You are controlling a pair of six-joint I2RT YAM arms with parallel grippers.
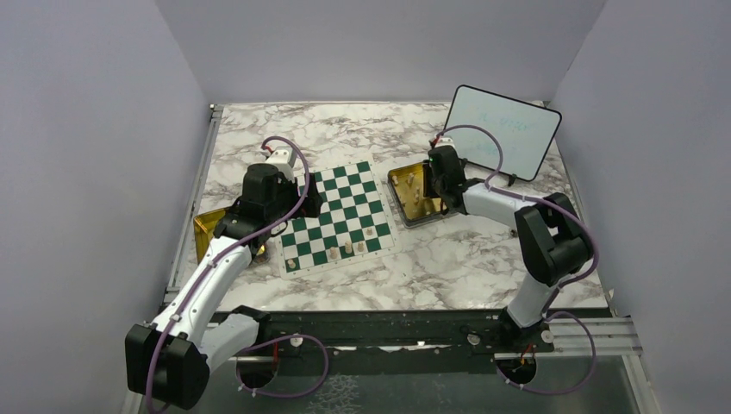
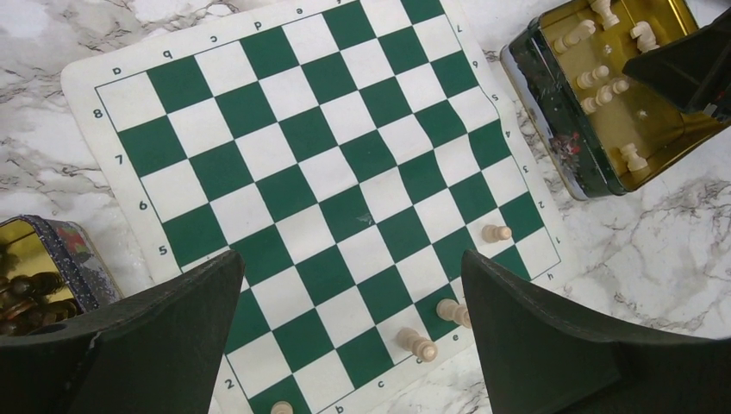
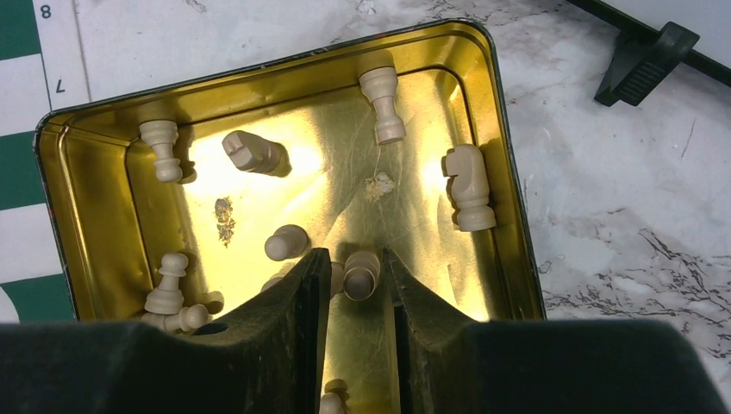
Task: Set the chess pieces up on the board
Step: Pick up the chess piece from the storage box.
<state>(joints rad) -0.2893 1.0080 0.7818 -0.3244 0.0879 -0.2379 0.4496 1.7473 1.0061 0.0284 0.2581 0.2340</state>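
The green-and-white board lies mid-table, with several cream chess pieces along its near edge. My left gripper hovers over the board's left side. In the left wrist view it is wide open and empty, with the board and standing pieces below. My right gripper reaches into the gold tin. In the right wrist view its fingertips are part open around a cream piece on the tin floor. Several more cream pieces lie in that tin.
A second gold tin with dark pieces sits left of the board, partly under my left arm. A framed whiteboard stands at the back right; its foot is near the tin. Marble table surrounds them.
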